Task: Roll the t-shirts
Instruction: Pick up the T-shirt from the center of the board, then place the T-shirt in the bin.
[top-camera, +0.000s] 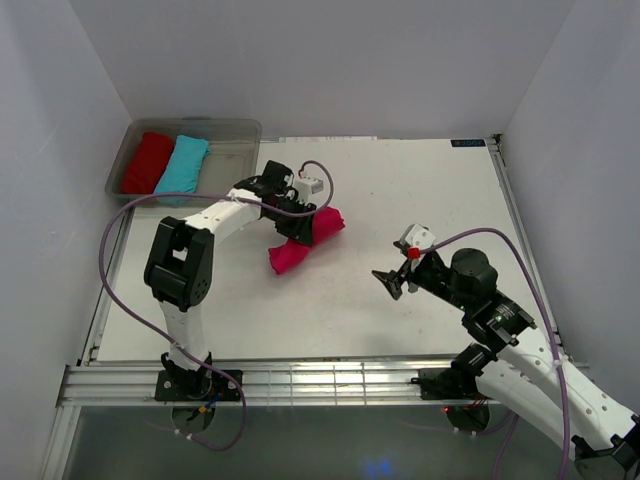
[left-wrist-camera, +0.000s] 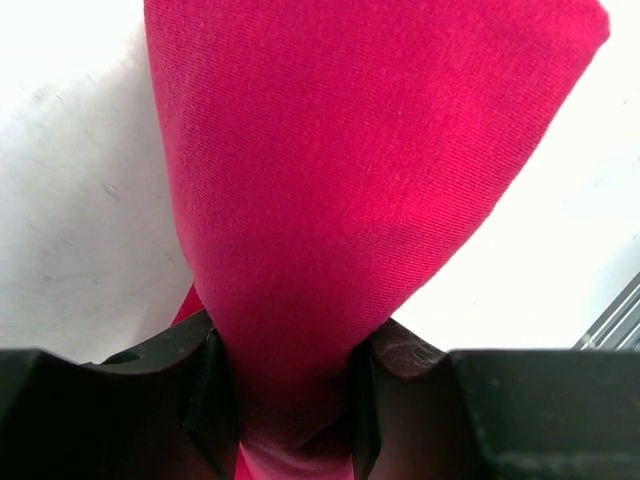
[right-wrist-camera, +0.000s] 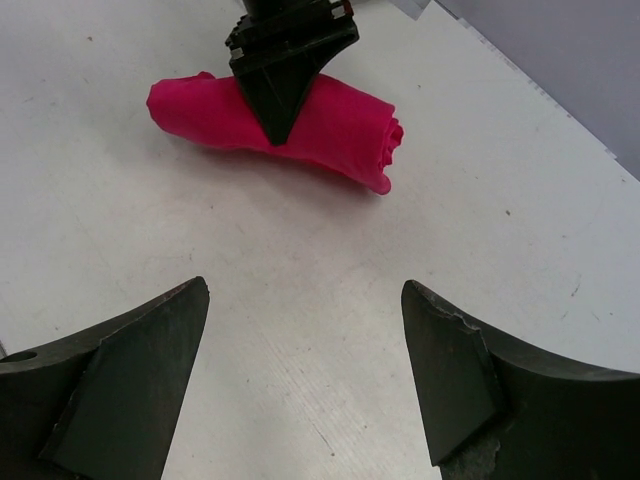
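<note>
A magenta-pink t-shirt (top-camera: 305, 240) hangs rolled into a thick tube just above the table, left of centre. My left gripper (top-camera: 297, 228) is shut on the roll about halfway along; in the left wrist view the pink cloth (left-wrist-camera: 360, 180) bulges out from between both fingers (left-wrist-camera: 215, 400). The right wrist view shows the same roll (right-wrist-camera: 330, 125) with the left gripper's black fingers clamped over it. My right gripper (top-camera: 388, 282) stands open over bare table to the right of the roll, nothing between its fingers (right-wrist-camera: 460, 370). A red t-shirt (top-camera: 148, 162) and a turquoise t-shirt (top-camera: 183, 165) lie rolled in the bin.
A clear plastic bin (top-camera: 225, 145) stands at the table's back left corner, its right half bare. The table's metal front rail (top-camera: 330, 385) runs along the near edge. Grey walls close in on three sides.
</note>
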